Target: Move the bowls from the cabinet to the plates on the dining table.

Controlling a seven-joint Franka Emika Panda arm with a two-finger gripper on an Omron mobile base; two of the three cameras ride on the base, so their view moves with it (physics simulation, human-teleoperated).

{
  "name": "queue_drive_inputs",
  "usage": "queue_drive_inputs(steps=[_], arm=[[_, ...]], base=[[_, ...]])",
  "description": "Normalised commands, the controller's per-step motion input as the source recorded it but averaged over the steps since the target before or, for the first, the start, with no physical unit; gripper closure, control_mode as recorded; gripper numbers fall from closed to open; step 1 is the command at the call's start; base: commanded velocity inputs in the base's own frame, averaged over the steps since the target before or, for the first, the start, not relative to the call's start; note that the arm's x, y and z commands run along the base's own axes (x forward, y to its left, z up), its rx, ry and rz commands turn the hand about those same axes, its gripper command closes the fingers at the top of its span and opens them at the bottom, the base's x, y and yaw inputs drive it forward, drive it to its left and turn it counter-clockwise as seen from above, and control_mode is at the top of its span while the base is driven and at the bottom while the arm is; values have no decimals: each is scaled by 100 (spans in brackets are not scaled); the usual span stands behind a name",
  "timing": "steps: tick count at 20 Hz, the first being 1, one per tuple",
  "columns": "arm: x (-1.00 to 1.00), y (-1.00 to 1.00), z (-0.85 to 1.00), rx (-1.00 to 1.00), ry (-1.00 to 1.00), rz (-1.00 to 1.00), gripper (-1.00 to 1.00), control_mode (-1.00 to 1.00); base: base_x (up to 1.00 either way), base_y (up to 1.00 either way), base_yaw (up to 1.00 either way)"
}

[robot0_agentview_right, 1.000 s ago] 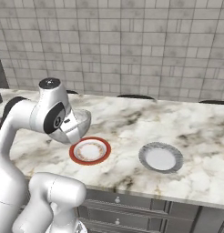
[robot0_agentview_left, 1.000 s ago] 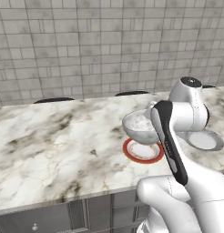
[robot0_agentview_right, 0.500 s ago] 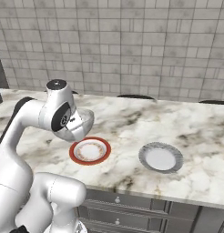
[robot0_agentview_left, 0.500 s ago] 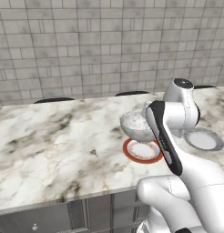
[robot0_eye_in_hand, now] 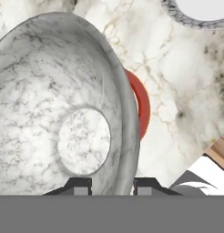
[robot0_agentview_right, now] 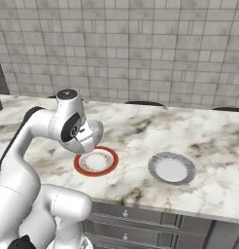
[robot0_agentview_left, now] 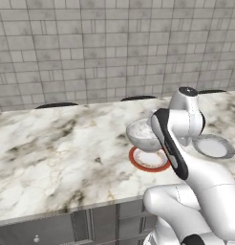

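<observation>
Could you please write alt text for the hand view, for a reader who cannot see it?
A marble bowl fills the left of the view, its rim pinched in the shut pincer at the bottom edge. Behind the bowl's right side peeks the red-orange plate, lying on the marble dining table. The rim of the pale grey-white plate shows at top right.

I see the marble dining table [robot0_agentview_right: 199,141] carrying a red-orange plate [robot0_agentview_right: 96,162] at centre-left and a grey-white plate [robot0_agentview_right: 172,168] to its right.
</observation>
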Motion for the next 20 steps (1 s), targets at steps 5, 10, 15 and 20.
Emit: queue_drive_inputs(steps=[5, 10, 15, 20], arm=[[0, -6, -32, 0, 0, 0, 100, -100], [11, -2, -30, 0, 0, 0, 100, -100], [23, 0, -15, 0, 0, 0, 100, -100], [16, -3, -13, 0, 0, 0, 100, -100]], base=[[0, 0, 0], [0, 0, 0], [0, 0, 0], [0, 0, 0]])
